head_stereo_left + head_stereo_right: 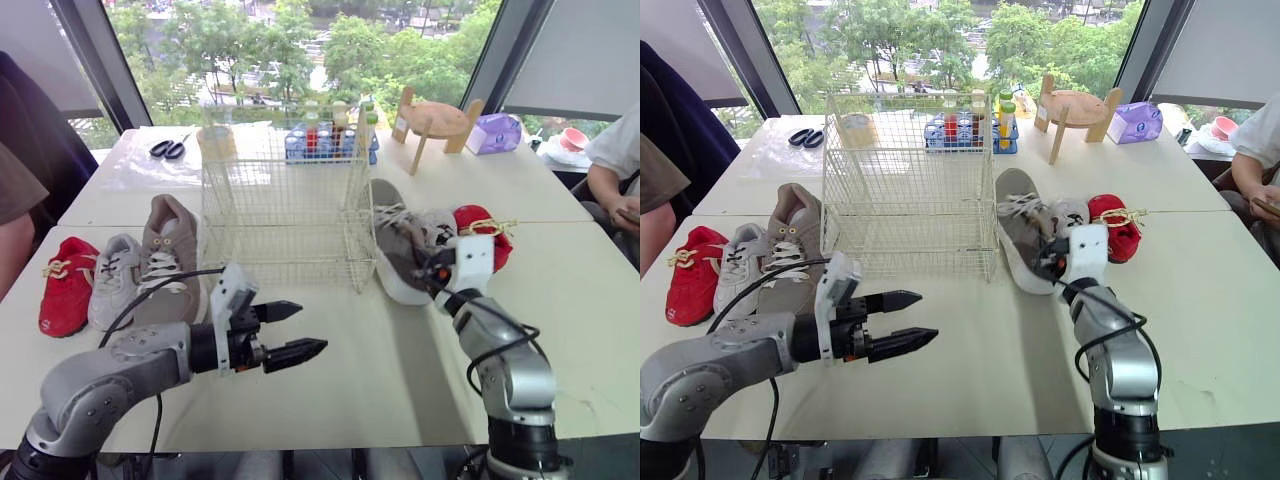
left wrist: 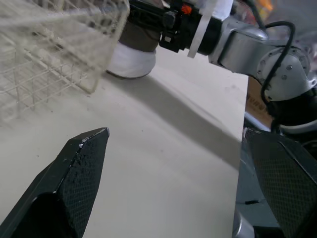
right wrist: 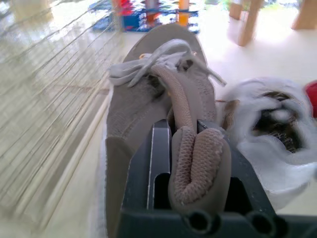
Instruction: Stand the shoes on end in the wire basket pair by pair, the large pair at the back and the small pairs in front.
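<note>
Shoe [image 1: 390, 240], large grey: likely light, soft upper, stiffer sole; best taken at padded heel collar, clamped there by right gripper [image 3: 188, 148]; left gripper [image 1: 312, 328] spread, empty

Office-type test room, pale tables [image 1: 560, 300] pushed together, full-width windows [image 1: 300, 50] in dark frames overlooking treetops, grey window blind [image 1: 580, 50], seated person [image 1: 615, 160] at the table edge, desk clutter of scissors [image 1: 167, 149], tissue box [image 1: 497, 132], bottle crate [image 1: 1006, 138].
</note>
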You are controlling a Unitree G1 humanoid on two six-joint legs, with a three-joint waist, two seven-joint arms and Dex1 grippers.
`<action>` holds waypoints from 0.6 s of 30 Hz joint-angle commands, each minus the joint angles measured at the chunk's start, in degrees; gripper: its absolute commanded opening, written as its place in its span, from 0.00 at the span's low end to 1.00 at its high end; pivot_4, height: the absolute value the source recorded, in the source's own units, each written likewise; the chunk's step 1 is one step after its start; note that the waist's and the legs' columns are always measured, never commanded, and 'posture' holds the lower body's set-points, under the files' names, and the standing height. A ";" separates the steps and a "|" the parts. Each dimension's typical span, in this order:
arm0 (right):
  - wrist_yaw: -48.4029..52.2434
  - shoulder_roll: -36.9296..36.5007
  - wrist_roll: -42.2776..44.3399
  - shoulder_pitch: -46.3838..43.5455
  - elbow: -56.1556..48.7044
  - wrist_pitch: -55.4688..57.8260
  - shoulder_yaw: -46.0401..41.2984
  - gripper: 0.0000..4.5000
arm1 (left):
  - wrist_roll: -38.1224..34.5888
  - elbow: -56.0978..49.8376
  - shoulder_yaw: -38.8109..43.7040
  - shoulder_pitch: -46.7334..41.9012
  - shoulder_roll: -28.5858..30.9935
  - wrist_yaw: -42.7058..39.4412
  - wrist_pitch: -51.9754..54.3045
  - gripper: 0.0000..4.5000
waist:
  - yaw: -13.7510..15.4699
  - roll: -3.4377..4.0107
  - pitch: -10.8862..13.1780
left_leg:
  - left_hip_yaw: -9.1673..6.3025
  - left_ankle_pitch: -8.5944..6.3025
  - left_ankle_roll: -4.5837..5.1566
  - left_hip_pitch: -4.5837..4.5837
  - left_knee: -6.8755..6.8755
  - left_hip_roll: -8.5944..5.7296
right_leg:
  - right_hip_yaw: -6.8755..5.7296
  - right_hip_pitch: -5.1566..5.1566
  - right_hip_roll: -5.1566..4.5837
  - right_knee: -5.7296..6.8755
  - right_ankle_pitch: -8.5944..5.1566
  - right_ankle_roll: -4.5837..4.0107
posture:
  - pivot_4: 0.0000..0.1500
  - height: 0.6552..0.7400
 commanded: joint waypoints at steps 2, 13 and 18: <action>-2.39 -4.67 11.06 -14.15 -1.93 1.56 -13.47 0.06 | -11.79 3.65 5.49 -4.89 0.69 -0.77 1.24 1.00 | 0.01 0.47 0.34 | 0.01 0.00 0.01 -0.07 0.00 -0.03 | 0.00 -0.06 -0.02 0.00 0.01 0.01 | 1.00 1.00; 22.41 -29.20 30.92 -35.02 4.57 5.95 -13.87 0.06 | -35.24 22.83 17.00 -28.26 3.18 18.58 -4.91 1.00 | -0.81 0.66 0.74 | 0.02 -0.12 0.23 0.00 -0.12 -0.04 | -0.01 -0.08 0.01 0.12 0.02 0.44 | 1.00 1.00; 38.69 -38.38 30.06 -40.61 7.96 1.97 -5.06 0.06 | -35.75 32.51 18.84 -35.12 7.61 19.34 -2.65 1.00 | -0.78 0.54 0.74 | 0.02 -0.16 0.29 0.05 -0.17 0.00 | 0.00 -0.06 0.13 0.11 -0.03 0.49 | 1.00 1.00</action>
